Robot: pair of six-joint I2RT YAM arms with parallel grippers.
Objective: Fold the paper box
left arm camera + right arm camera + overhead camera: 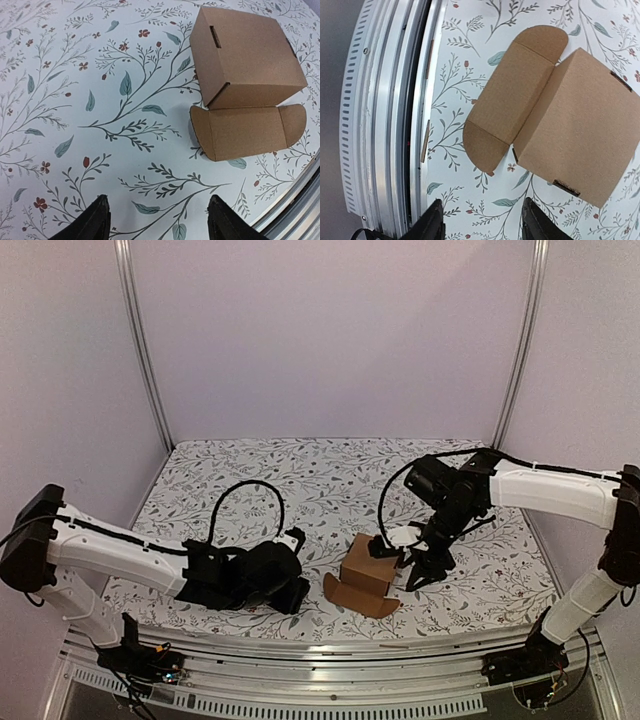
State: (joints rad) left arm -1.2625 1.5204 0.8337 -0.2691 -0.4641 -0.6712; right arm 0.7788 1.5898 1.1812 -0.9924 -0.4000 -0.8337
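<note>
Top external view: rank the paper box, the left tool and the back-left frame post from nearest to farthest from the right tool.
1. Paper box: right beside the right tool, near the table's front centre.
2. Left tool: beyond the box, on the left side.
3. Back-left frame post: at the far left corner, clearly farthest.

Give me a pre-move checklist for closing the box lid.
1. The left tool is open and empty: ok.
2. The right tool is open and empty: ok.
3. The paper box has its body squared up on the table: ok.
4. The lid flap is closed: not ok, it lies flat toward the near edge.
5. Both tools are clear of the box: ok.
6. The lid's side ears are pre-creased: cannot tell.
</note>
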